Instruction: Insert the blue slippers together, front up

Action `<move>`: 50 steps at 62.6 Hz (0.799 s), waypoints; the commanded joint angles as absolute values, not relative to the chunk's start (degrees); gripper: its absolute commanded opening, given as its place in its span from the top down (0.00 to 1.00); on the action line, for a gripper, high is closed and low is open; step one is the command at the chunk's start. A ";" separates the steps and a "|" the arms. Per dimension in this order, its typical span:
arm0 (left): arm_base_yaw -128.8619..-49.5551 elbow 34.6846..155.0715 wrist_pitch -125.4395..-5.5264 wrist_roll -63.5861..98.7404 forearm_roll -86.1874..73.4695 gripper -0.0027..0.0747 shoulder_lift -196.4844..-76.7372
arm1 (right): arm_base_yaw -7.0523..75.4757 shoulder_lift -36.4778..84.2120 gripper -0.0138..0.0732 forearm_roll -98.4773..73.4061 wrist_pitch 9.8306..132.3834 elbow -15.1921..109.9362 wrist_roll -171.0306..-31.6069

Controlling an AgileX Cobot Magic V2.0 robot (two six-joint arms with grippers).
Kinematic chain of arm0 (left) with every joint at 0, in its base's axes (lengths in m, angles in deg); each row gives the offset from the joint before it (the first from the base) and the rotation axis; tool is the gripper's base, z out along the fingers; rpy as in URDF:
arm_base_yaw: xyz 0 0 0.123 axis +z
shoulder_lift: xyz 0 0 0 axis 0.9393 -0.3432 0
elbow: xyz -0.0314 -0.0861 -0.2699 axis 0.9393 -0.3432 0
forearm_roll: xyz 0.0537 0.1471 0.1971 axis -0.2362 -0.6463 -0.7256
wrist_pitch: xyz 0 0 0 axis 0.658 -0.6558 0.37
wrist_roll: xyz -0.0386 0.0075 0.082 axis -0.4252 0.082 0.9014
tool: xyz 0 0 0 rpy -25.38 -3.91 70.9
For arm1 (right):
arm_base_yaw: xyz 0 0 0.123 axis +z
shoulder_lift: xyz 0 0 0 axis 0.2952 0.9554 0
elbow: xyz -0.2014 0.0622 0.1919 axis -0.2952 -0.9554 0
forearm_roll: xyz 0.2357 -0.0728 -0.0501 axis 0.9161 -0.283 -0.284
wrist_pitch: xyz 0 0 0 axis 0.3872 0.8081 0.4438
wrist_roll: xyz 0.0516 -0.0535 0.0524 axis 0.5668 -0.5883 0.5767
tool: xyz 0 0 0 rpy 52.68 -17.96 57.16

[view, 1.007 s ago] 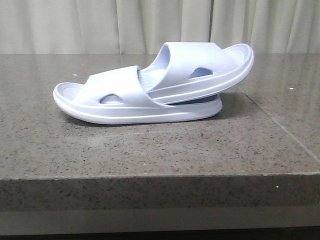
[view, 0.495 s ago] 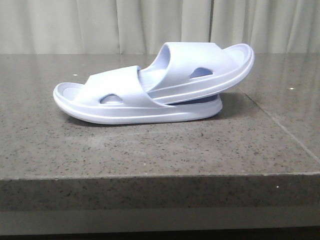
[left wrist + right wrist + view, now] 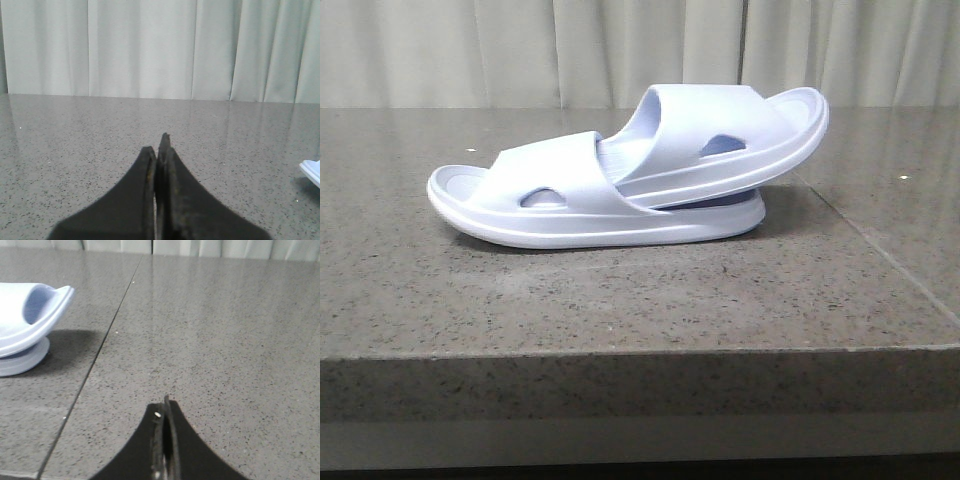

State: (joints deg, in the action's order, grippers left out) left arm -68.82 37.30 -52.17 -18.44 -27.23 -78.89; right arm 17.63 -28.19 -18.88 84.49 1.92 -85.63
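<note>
The two pale blue slippers lie nested on the grey stone table [image 3: 620, 300] in the front view. The lower slipper [image 3: 560, 205] lies flat, its toe to the left. The upper slipper [image 3: 730, 135] has its heel pushed under the lower one's strap and its toe tilted up to the right. No gripper shows in the front view. My left gripper [image 3: 159, 150] is shut and empty over bare table, with a slipper's edge [image 3: 312, 171] far to one side. My right gripper [image 3: 165, 407] is shut and empty, apart from the slippers' raised end [image 3: 30, 315].
Pale curtains [image 3: 620, 50] hang behind the table. A seam [image 3: 880, 250] runs across the tabletop to the right of the slippers. The table's front edge [image 3: 620, 350] is close to the camera.
</note>
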 commanded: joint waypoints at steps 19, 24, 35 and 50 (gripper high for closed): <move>-68.62 36.93 -47.30 -18.40 -26.81 0.99 -77.85 | 17.72 -36.15 0.92 -18.98 62.38 -14.16 -85.87; -68.62 36.93 -47.30 -18.40 -26.81 0.99 -77.92 | 17.64 -36.15 0.92 -18.98 61.69 -14.22 -85.87; -68.62 36.93 -47.30 -18.40 -26.81 0.99 -77.92 | 17.53 -36.09 0.92 -18.98 62.06 -14.22 -85.87; -68.62 36.93 -47.30 -18.40 -26.81 0.99 -77.92 | 17.60 -36.09 0.92 -20.85 59.86 -14.22 -84.43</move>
